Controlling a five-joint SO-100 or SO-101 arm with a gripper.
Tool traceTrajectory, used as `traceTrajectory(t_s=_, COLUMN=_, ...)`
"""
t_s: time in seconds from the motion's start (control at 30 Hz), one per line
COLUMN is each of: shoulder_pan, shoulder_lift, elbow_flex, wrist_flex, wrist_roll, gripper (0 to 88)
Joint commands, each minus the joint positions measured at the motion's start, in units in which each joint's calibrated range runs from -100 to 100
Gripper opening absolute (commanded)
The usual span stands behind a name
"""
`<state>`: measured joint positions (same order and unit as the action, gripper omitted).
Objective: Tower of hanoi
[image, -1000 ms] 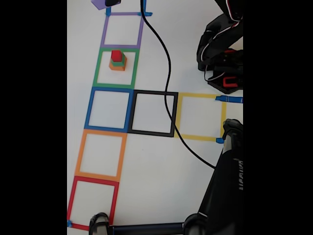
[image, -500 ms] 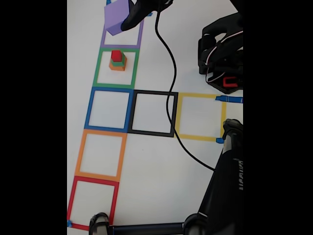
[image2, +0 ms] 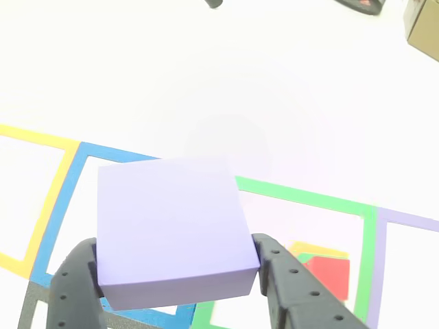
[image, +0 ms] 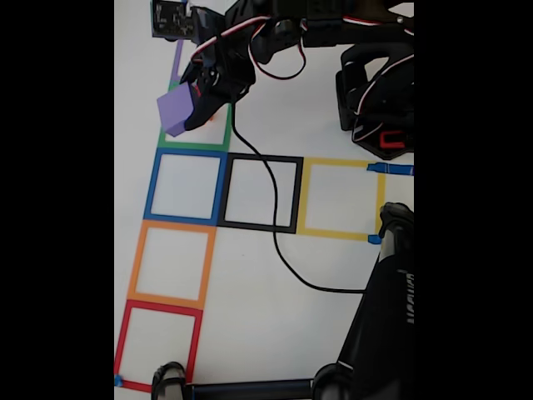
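My gripper (image: 185,112) is shut on the big purple cube (image: 174,110) and holds it off the table over the left side of the green tape square (image: 193,146) in the fixed view. In the other view the purple cube (image2: 171,226) sits between the two dark fingers (image2: 282,291) of the gripper (image2: 175,277). Below and to its right in that view, inside the green outline (image2: 302,199), stands the small stack: the red cube (image2: 329,277) on top, a green edge (image2: 305,259) under it and the orange cube (image2: 315,248) at the bottom. The arm hides this stack in the fixed view.
Tape squares lie on the white table: blue (image: 153,185), black (image: 260,158), yellow (image: 341,163), orange (image: 171,225), red (image: 158,307). A black cable (image: 275,242) crosses the black square. The arm's base (image: 379,100) stands at the right, a dark stand (image: 383,317) at the bottom right.
The arm has swung down the fixed view, carrying the purple cube from the purple square to above the green square. It now covers the small stack there.
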<state>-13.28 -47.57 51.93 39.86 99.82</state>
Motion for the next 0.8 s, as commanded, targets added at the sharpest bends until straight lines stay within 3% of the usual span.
traceTrajectory(t_s=0.0, shoulder_pan=-2.0, shoulder_lift=6.4, elbow_flex=7.6, wrist_flex=-19.6, wrist_roll=0.2, gripper=10.0)
traceTrajectory(t_s=0.43, shoulder_pan=-8.9, shoulder_lift=27.8, elbow_flex=17.3, wrist_flex=-53.8, wrist_roll=0.2, gripper=10.3)
traceTrajectory(t_s=0.77, shoulder_pan=-10.6, shoulder_lift=42.0, elbow_flex=20.3, wrist_flex=-71.9, wrist_roll=0.2, gripper=10.3)
